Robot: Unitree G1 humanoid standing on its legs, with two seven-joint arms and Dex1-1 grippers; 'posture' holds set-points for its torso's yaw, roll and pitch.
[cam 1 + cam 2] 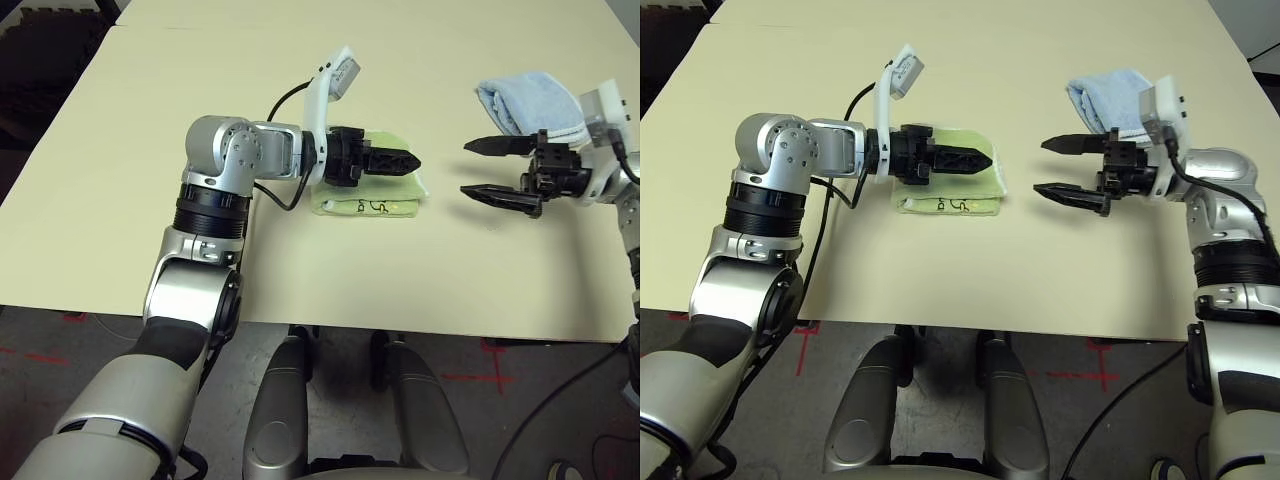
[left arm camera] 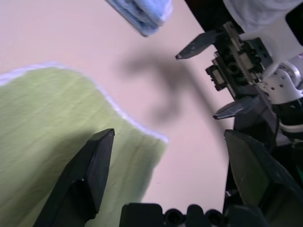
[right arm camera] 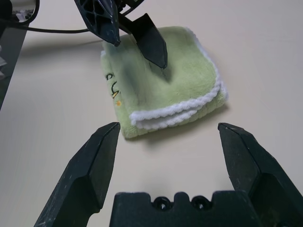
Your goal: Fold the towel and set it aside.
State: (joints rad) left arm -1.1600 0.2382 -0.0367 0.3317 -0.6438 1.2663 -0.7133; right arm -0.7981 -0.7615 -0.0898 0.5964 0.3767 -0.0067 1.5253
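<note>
R wrist cam catches stacked white-edged layers of folded green towel (image 3: 163, 90) w/ dark embroidery, head cams show the embroidery too; left gripper (image 3: 137, 40) + right gripper (image 1: 1058, 168) both spread, empty

Silver jointed forearms, black ribbed collars, white wrist housings, black cables, black pointed fingers (image 1: 1065, 193).

The towel (image 3: 161, 90) is soft, fuzzy green terry cloth with a white stitched edging, lying in folded layers. Beyond it, the blue towel (image 1: 530, 100) is a similar nubby cloth. The bench (image 1: 300, 270) beneath the green towel looks smooth, matt and cream-coloured. The fingers (image 3: 90, 170) near the towel are matt black plastic, and the forearm (image 1: 215, 190) beside it is brushed silver metal.
</note>
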